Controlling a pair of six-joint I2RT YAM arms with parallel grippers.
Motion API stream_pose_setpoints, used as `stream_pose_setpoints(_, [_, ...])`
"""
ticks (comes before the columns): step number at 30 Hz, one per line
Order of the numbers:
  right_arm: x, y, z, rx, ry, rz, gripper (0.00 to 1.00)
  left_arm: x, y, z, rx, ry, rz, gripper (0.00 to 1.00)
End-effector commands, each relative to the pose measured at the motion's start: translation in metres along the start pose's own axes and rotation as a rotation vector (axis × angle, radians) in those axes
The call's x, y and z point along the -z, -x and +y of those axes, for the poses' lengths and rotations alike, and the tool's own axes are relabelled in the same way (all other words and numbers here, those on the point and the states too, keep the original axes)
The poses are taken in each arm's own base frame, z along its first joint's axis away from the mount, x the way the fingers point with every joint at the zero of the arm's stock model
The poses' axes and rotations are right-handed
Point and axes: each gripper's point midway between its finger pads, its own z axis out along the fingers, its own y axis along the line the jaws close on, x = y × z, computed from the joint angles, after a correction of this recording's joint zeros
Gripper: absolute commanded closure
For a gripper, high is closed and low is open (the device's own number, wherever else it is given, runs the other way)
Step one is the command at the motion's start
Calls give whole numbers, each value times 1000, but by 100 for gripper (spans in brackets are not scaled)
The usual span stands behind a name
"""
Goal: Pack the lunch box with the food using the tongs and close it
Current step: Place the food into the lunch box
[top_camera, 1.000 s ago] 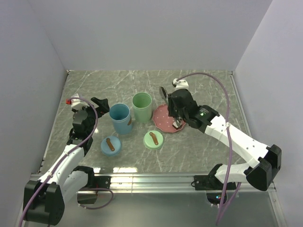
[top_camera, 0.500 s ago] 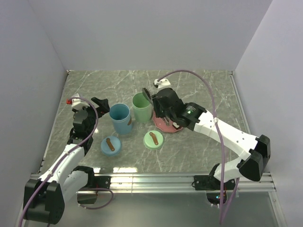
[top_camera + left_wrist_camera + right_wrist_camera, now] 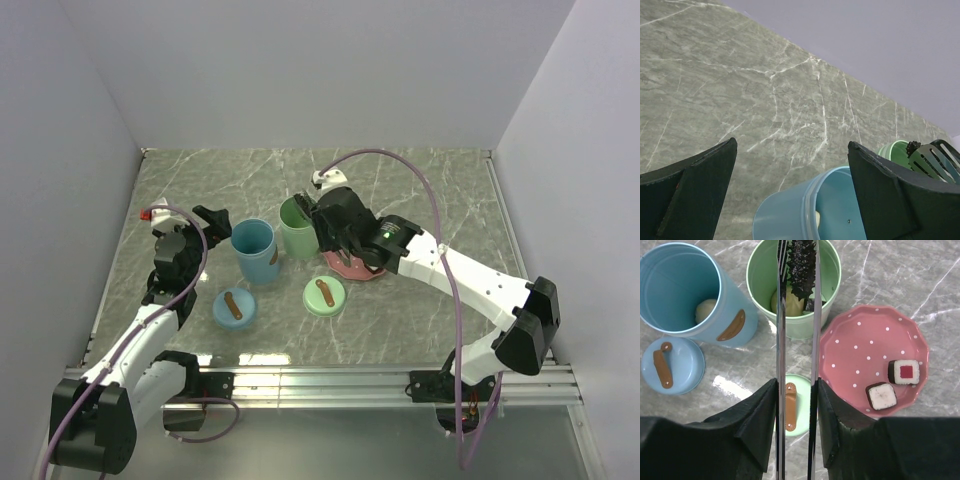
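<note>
The lunch box here is two tall cups, a green cup and a blue cup, both standing open. My right gripper is shut on the tongs. The tong tips hover over the green cup's mouth with a dark food piece between them. A tan bun lies in the green cup and another bun in the blue one. Two sushi pieces, one with a red centre and one white-topped, sit on the pink plate. My left gripper stands open just left of the blue cup.
A blue lid and a green lid, each with a brown strap, lie flat in front of the cups. The pink plate sits right of the green cup. White walls close in the marble table on three sides.
My right arm has swung left with the tongs, from over the pink plate to above the green cup. The left arm has not moved.
</note>
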Motion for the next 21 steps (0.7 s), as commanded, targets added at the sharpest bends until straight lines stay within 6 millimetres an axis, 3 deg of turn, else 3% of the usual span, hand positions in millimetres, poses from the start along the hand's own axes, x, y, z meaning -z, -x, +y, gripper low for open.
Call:
stream_pose_setpoints(1, [14,35,6,-19,22,-98,56,-1,13,-9,18,-37,-43,1])
stream_pose_setpoints(14, [15,35,6,-17,15,-100,51,0,13,-9,18,-36,-45,0])
stream_pose_setpoints(21, [34,23,-20,-84,-63,-132,51,-1,13,-10,18,-40,-45,0])
